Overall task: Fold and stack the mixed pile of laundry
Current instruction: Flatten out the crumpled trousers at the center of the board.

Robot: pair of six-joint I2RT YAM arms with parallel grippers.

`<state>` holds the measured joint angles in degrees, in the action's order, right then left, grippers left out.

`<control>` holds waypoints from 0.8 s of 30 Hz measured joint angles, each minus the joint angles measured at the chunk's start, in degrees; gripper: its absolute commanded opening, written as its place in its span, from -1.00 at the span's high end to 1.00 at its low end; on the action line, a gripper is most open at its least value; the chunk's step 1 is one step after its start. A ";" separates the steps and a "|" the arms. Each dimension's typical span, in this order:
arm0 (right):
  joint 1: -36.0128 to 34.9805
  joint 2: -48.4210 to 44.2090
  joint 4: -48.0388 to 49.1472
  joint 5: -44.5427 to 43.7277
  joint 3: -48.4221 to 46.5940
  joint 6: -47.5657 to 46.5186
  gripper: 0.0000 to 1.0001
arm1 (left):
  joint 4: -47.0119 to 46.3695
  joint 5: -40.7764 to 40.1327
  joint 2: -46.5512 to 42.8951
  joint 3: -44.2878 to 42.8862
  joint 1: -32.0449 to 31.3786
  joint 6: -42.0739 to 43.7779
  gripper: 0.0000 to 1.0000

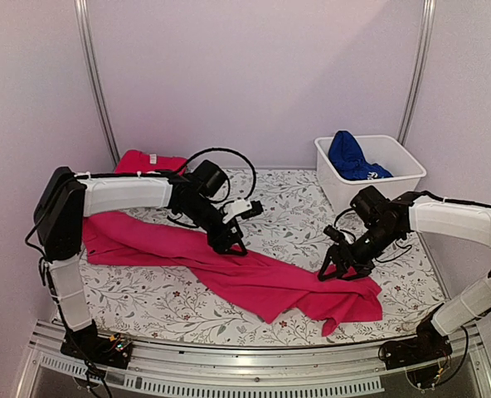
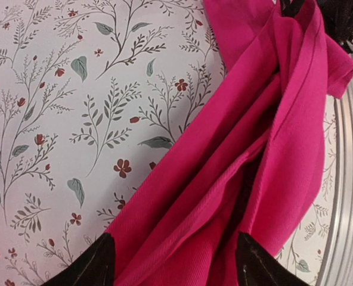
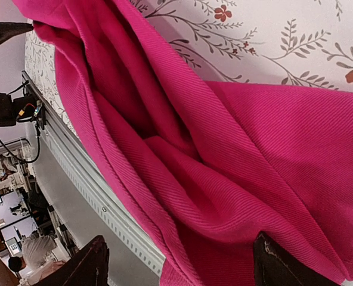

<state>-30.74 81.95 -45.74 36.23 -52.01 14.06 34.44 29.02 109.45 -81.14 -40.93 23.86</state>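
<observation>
**Item: magenta-pink garment** (image 1: 262,278), one piece of the mixed laundry pile.

**Location:** It is lying unfolded across the floral-covered counter (image 1: 295,207), running from the middle left of the top view down to the lower right, with a corner reaching toward the near edge.

**Handling:** Judged soft, light and limp. The knit is bunching into long ridges and should be sagging wherever it is unsupported. It is not fragile and looks only slightly slippery.

**Where to take hold:** A hem or corner is probably offering the cleanest pinch. The thick creased middle would be gathering several layers at once.

**Left hand** (image 1: 229,242): It is hovering at the garment's upper edge. In the wrist view its fingertips (image 2: 96,265) are standing wide apart with a fold of cloth between them, not pinched.

**Right hand** (image 1: 338,269): It is sitting over the lower-right end, its jaws likewise spread with cloth bulging between them and no clamp showing.

**Other pieces:** A red tee (image 1: 150,160) is waiting at the upper left. A royal blue garment (image 1: 349,156) is lying in the white tub (image 1: 407,162) at the upper right. No charcoal polo is showing.
</observation>
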 measured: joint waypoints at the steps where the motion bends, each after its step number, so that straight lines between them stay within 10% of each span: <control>1: 0.00 0.04 -0.13 -0.50 0.00 -0.02 -0.56 | -0.68 -0.61 0.31 -0.02 -0.46 0.50 -0.31; 9: -1.07 3.52 -2.14 -2.86 -0.96 -2.86 0.22 | -2.01 -3.37 5.35 -0.70 -4.11 4.28 -0.15; 15: -3.02 1.77 -3.63 -0.52 -0.79 -4.13 0.88 | -2.27 -5.16 5.44 -0.48 -5.40 6.10 0.68; 17: -4.00 -0.02 -4.24 0.31 -0.79 -4.50 0.99 | -2.25 -5.53 5.44 -0.83 -5.46 5.07 1.00; 24: -7.96 -5.07 -6.32 2.36 -0.79 -3.76 1.00 | -3.96 -6.40 6.27 -10.51 -3.58 -1.55 1.00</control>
<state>-38.70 76.88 -52.05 38.59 -52.80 10.31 30.48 22.61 115.72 -91.66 -44.51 22.31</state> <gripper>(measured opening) 0.008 0.010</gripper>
